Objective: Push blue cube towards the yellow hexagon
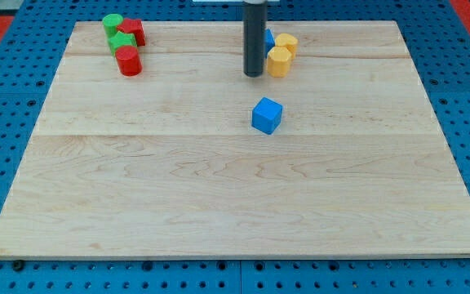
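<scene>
A blue cube [267, 115] sits near the middle of the wooden board [219, 180], a little right of centre. Two yellow blocks stand near the view's top: a yellow hexagon-like block [278, 61] and another yellow block [287, 43] just behind it. My tip [254, 75] is the lower end of the dark rod, just left of the yellow blocks and above the blue cube in the view, apart from the cube. A second blue block [269, 38] is mostly hidden behind the rod.
At the view's top left is a cluster: a green cylinder [112, 23], a red block [132, 31], a green star-like block [121, 41] and a red cylinder [128, 61]. The board lies on a blue pegboard [6, 98].
</scene>
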### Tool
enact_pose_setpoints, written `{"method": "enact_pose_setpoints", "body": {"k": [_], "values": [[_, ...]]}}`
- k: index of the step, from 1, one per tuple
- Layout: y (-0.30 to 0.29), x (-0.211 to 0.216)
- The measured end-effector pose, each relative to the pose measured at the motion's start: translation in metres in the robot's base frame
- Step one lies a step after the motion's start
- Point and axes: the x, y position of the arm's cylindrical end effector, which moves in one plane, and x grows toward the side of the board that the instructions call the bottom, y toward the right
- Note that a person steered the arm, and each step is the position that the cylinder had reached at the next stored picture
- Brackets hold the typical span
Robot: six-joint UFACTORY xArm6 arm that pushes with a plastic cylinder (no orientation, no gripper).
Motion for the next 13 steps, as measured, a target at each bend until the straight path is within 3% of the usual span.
{"method": "enact_pose_setpoints", "body": {"k": [2,3,4,5,6,7,9,11,13], "values": [[0.034,-0.019],[0.061,-0.001],[0.109,0.042],[0.111,0.114],[0.065,0.145],[0.011,0.124],[0.003,0.065],[-0.031,0.063],[-0.06,0.031]]}}
